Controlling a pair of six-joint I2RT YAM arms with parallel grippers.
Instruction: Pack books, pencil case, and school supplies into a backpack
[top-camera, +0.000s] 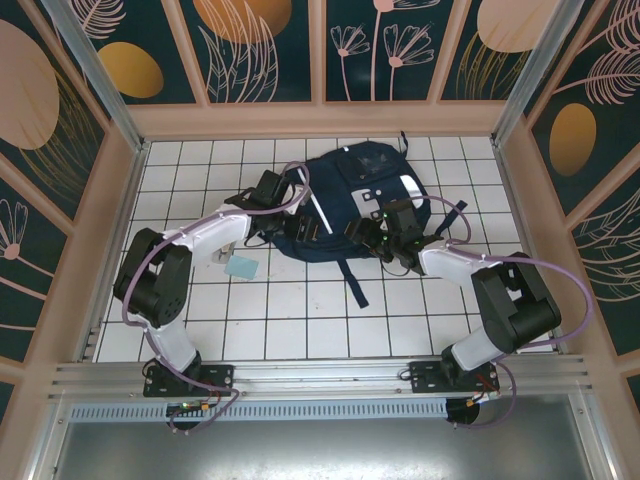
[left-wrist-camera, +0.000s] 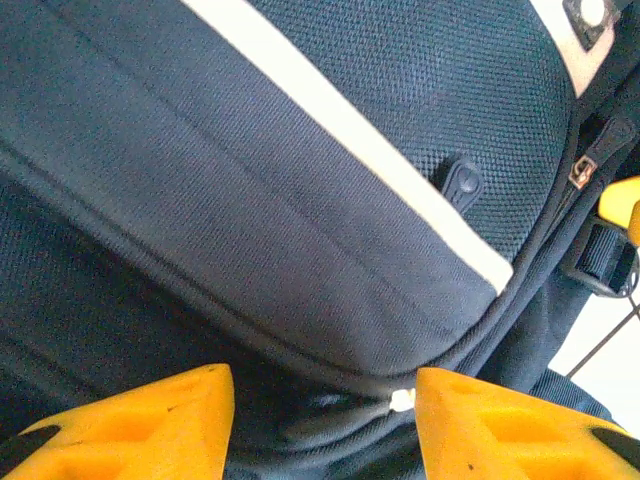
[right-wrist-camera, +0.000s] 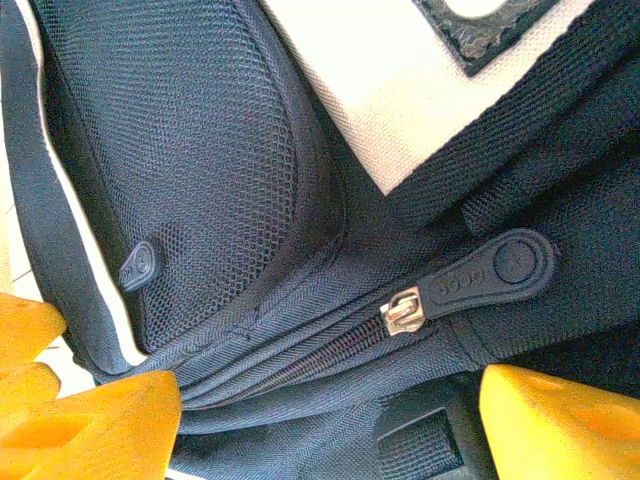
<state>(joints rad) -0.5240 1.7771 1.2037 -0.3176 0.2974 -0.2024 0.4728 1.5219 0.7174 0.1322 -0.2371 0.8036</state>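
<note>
The navy backpack lies flat at the middle back of the tiled table. My left gripper sits at its near left edge. In the left wrist view the left gripper is open, its yellow fingers straddling a fold of backpack fabric beside a small white zip slider. My right gripper is at the near right edge. It is open wide over the backpack zip, with the metal slider and black pull tab just beyond. Of the school supplies, a pale blue-green square lies on the tiles. Books and pencil case are out of view.
A dark strap trails from the backpack toward the near side. Wooden frame walls close in the table on the left, right and back. White tiles stretch between the backpack and the arm bases.
</note>
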